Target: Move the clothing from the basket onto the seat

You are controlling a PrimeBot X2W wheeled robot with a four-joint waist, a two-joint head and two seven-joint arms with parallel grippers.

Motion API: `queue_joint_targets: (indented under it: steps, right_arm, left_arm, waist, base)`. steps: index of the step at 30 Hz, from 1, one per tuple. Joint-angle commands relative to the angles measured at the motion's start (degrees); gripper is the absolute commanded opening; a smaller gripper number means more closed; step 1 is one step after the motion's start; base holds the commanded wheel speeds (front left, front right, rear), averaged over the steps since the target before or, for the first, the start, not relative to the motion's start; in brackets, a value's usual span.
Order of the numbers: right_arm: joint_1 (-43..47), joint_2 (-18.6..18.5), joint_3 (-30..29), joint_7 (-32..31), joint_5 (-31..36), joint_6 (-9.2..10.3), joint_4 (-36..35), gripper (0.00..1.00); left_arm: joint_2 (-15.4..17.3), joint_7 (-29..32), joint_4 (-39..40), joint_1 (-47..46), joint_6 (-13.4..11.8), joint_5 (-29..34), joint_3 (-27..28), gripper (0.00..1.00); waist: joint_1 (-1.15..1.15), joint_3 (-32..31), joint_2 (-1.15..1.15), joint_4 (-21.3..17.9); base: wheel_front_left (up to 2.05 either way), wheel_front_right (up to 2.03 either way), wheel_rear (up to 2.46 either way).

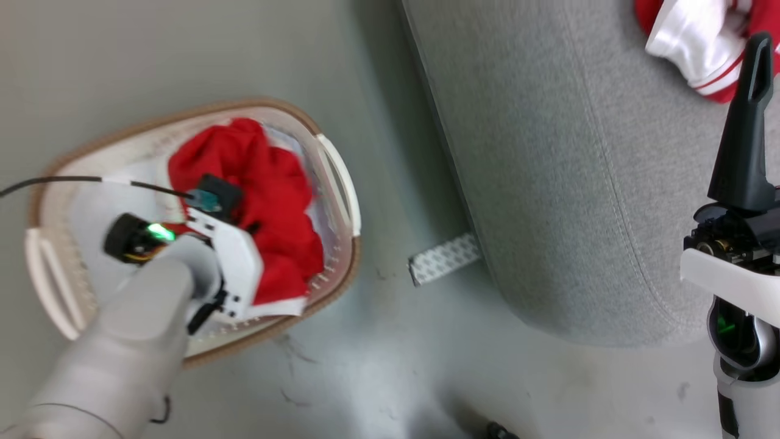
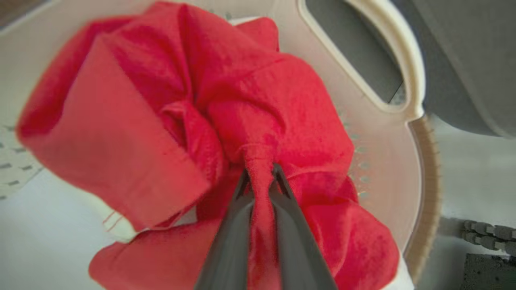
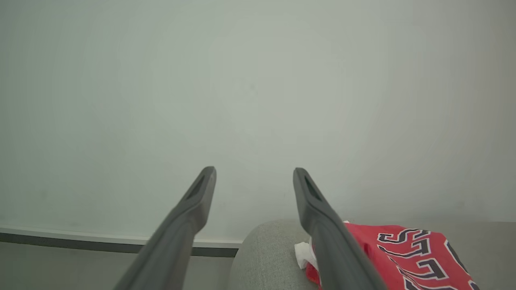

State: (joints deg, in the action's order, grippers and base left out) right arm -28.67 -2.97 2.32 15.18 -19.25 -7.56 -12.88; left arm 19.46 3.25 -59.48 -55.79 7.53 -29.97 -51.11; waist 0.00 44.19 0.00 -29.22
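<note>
Head view: the left arm [image 1: 140,317] is reaching into the cream basket [image 1: 339,180] on the floor [image 1: 390,366], over a crumpled red garment [image 1: 280,207]. The right tool [image 1: 757,67] is hanging above the grey sofa [image 1: 548,183], near a red-and-white jersey [image 1: 694,36] lying on it.

Left wrist view: the left tool [image 2: 260,173] is pinching a fold of that garment, jaws nearly together.

Right wrist view: the right tool is holding its fingers [image 3: 193,201] wide apart, gripping nothing.

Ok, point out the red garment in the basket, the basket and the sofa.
red garment [image 2: 282,121], left wrist view, bunched fold at its middle.
basket [image 2: 414,68], left wrist view, cream side handle.
sofa [image 1: 548,183], head view, grey fabric surface.
</note>
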Motion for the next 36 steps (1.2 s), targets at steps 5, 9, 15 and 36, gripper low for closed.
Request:
queue_joint_targets:
  steps: [5, 9, 15, 36]
  right_arm:
    - [2.7, 0.1, -1.1, -0.1, 3.3, 0.15, 2.2, 1.0]
    - [4.8, 0.1, -1.2, -0.1, 4.6, 0.15, 4.2, 1.0]
    - [8.4, 0.0, -1.3, -0.1, 6.8, 0.15, 7.3, 1.0]
    - [20.7, -3.1, 1.9, -0.1, 3.6, 0.15, 16.3, 1.0]
  left_arm:
    - [-4.9, -7.1, 1.3, 3.2, -0.1, -3.9, -1.2, 0.0]
    - [-7.7, -10.8, 2.0, 5.1, -0.1, -6.0, -2.2, 0.0]
    - [-10.1, -14.8, 3.2, 6.9, -0.1, -8.6, -3.6, 0.0]
    - [-11.8, -18.4, 13.1, 5.5, -1.6, -11.0, -0.6, 0.0]
  waist:
    - [0.0, -11.7, 0.0, 6.1]
    - [0.0, -17.6, 0.0, 8.8]
    - [0.0, -26.2, 0.0, 11.8]
    - [0.0, -43.8, 0.0, 19.5]
  base:
    - [0.0, 0.0, 0.0]
    - [0.0, 0.0, 0.0]
    - [0.0, 0.0, 0.0]
    - [0.0, 0.0, 0.0]
